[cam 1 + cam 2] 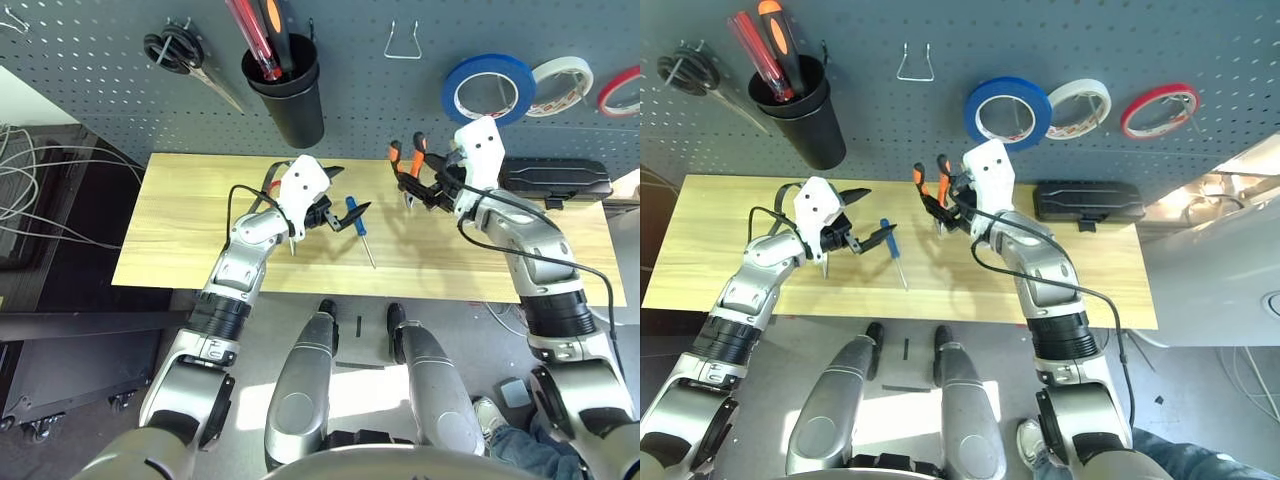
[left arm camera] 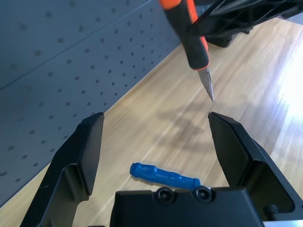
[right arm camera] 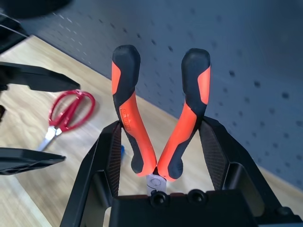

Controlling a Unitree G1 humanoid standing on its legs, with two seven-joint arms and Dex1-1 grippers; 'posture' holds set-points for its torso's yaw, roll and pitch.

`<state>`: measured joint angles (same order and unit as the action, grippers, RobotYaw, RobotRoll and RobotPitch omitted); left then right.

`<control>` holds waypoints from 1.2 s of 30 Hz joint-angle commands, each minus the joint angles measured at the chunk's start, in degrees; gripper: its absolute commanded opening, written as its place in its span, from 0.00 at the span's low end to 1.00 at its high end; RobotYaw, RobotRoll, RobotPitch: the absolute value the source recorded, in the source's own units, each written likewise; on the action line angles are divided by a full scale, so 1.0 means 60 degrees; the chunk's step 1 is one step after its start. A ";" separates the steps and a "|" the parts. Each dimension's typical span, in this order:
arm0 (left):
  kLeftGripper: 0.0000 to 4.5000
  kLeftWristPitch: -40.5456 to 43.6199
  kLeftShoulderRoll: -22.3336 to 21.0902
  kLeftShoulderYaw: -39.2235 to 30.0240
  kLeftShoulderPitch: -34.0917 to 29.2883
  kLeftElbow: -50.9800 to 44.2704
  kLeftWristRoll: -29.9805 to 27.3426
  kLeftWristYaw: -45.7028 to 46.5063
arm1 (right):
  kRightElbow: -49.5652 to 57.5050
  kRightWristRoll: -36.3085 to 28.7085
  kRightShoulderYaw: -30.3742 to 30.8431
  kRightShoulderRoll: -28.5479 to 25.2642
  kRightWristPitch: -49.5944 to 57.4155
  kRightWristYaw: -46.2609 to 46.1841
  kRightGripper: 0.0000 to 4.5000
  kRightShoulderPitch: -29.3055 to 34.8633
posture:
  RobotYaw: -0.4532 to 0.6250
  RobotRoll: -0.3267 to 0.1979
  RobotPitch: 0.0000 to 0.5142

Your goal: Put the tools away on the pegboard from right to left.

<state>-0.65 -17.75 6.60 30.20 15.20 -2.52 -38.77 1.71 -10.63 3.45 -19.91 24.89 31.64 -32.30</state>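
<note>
Likely a lab or workshop bench, judging by the pegboard (image 1: pixel 350 90) and the hanging tape rolls (image 1: pixel 1007 110)

The tabletop (image 1: pixel 180 240) looks like smooth pale wood with a soft sheen, the screwdriver (image 2: pixel 163 175) handle glossy blue plastic, the pegboard (image 2: pixel 52 85) matt.

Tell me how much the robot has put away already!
The blue tape roll already hangs on the pegboard. The right gripper is holding the orange-and-black pliers. Still left on the table: the blue screwdriver and red scissors.
</note>
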 commanded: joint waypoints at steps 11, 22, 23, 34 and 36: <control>1.00 -0.0361 0.0155 -0.0126 0.0279 0.0232 -0.0228 0.0112 | 0.1661 -0.0433 -0.0509 -0.0060 -0.0607 0.0006 0.62 -0.0752 | 0.51 0.62 0.77; 1.00 -0.0192 0.0508 -0.0301 0.0717 0.0222 -0.0700 0.0121 | 0.2115 -0.1251 -0.0688 0.0734 -0.0085 -0.0488 0.62 -0.2602 | 0.51 0.62 0.75; 1.00 -0.0176 0.0528 -0.0306 0.0747 0.0207 -0.0733 0.0137 | 0.2044 -0.1271 -0.0718 0.0797 -0.0118 -0.0541 0.62 -0.2783 | 0.51 0.62 0.75; 1.00 -0.0167 0.0644 -0.0183 0.0900 0.0218 -0.0728 0.0201 | 0.0827 -0.0774 -0.0652 0.0871 -0.1810 -0.0498 0.62 -0.4439 | 0.53 0.62 0.76; 1.00 -0.0153 0.0661 -0.0180 0.0928 0.0217 -0.0731 0.0206 | 0.0588 -0.0698 -0.0644 0.0899 -0.2113 -0.0473 0.62 -0.4568 | 0.53 0.62 0.76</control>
<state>-1.98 -14.18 4.80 36.24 16.07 -7.00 -37.30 5.00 -15.26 -0.82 -14.45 14.58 28.26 -58.98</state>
